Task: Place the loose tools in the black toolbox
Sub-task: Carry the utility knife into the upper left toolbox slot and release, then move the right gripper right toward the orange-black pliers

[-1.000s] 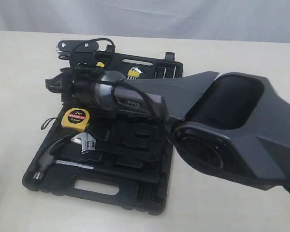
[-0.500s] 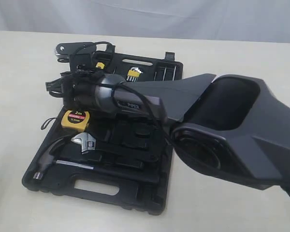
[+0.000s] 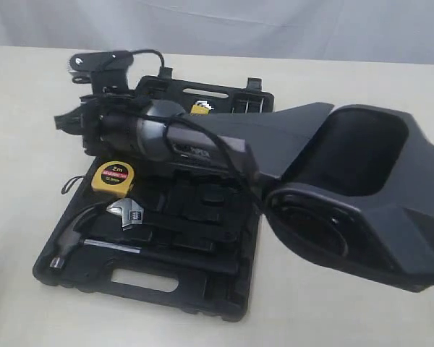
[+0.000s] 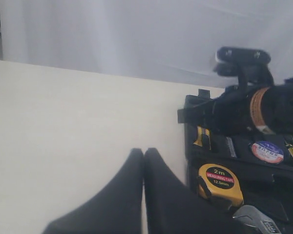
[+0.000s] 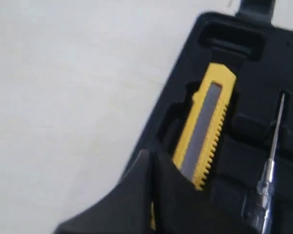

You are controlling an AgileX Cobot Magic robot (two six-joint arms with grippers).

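Note:
The black toolbox [image 3: 202, 295] lies open on the table. A yellow tape measure [image 3: 113, 176] marked 2m sits in a recess at its left side. The yellow-and-black utility knife [image 5: 207, 122] lies in a recess at the box's far left corner, just beyond my right gripper [image 5: 151, 155], whose fingers are together with no tool held. In the exterior view the right gripper [image 3: 61, 122] hangs over the box's far left edge. My left gripper [image 4: 144, 152] is shut and empty over bare table beside the box. The tape roll's label [image 4: 267, 151] shows inside the box. The pliers are not visible.
A black-handled hammer [image 3: 76, 235] and a silver adjustable wrench [image 3: 128, 212] rest in the near half. Yellow-handled tools [image 3: 199, 108] stand in the far half. A clear-handled tester screwdriver [image 5: 266, 175] lies beside the knife. The right arm [image 3: 333, 188] spans the box.
My right gripper has barely moved and is still over the box's far left edge. The tools in the box have not moved.

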